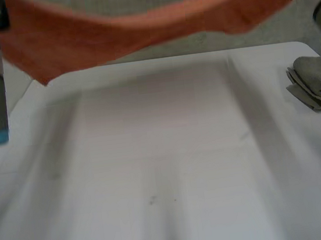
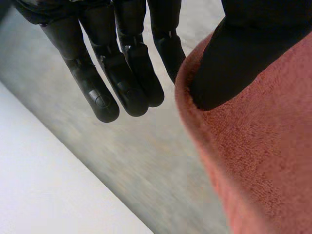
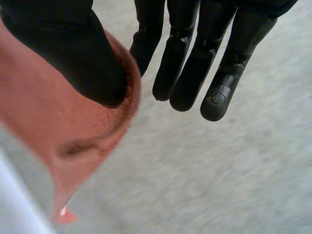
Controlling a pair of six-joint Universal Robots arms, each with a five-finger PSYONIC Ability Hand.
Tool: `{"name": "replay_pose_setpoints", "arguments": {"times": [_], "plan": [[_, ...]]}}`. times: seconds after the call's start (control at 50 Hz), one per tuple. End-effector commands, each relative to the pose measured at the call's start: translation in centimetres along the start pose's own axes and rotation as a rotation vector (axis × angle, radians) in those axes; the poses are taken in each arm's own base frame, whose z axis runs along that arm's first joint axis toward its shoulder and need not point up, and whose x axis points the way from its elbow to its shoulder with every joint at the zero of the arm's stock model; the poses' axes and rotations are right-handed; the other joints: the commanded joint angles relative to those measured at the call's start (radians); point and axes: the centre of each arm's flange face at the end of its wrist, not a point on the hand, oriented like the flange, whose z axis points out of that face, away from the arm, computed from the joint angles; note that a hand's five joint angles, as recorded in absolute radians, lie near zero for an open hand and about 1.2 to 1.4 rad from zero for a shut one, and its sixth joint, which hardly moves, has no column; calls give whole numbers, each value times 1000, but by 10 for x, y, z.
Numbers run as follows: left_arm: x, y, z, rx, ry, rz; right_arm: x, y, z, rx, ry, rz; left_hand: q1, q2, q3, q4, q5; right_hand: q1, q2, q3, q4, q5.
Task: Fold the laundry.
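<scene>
Orange towel (image 1: pixel 137 26) hangs stretched above the table (image 1: pixel 167 172), at its far edge. Wrist views show the left hand (image 2: pixel 122 73) and right hand (image 3: pixel 195 63) each thumb-pinching one end, fingers straight. The head view shows a folded grey cloth (image 1: pixel 320 83).

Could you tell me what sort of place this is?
Probably a laundry-folding test bench: white table, orange towel held up by the left hand and right hand, folded grey cloth on it.

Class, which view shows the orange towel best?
The head view: the orange towel shows stretched wide, held up in the air. Each wrist view shows one edge, pinched by the left hand or right hand.
</scene>
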Motion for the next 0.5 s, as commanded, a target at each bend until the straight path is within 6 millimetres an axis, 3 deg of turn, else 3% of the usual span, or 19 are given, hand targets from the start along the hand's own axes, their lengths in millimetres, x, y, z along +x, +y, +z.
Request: {"name": "replay_pose_setpoints", "arguments": {"times": [0.02,0.1,0.2,0.32,0.4,0.42,0.5], "plan": [[40,49,-92,-238,243,-12,-59,73,-82,-296,-293,50,250,197,200,193,251,405,220,212,208,229],[58,71,-135,-361,338,-26,-79,108,-118,-419,-378,38,250,197,200,193,251,405,220,212,208,229],[75,99,-172,-499,424,-18,-95,141,-147,-511,-445,12,250,197,200,193,251,405,220,212,208,229],[77,112,-188,-561,472,39,-89,164,-161,-590,-445,3,184,130,133,126,184,405,220,212,208,229],[75,115,-189,-574,469,43,-86,168,-163,-606,-438,18,-227,-280,-277,-284,-226,405,220,212,208,229],[74,117,-189,-581,468,44,-85,169,-163,-610,-435,22,-463,-517,-514,-521,-463,405,220,212,208,229],[76,124,-191,-597,472,37,-81,173,-164,-617,-425,36,-601,-654,-651,-658,-600,405,220,212,208,229]]}}
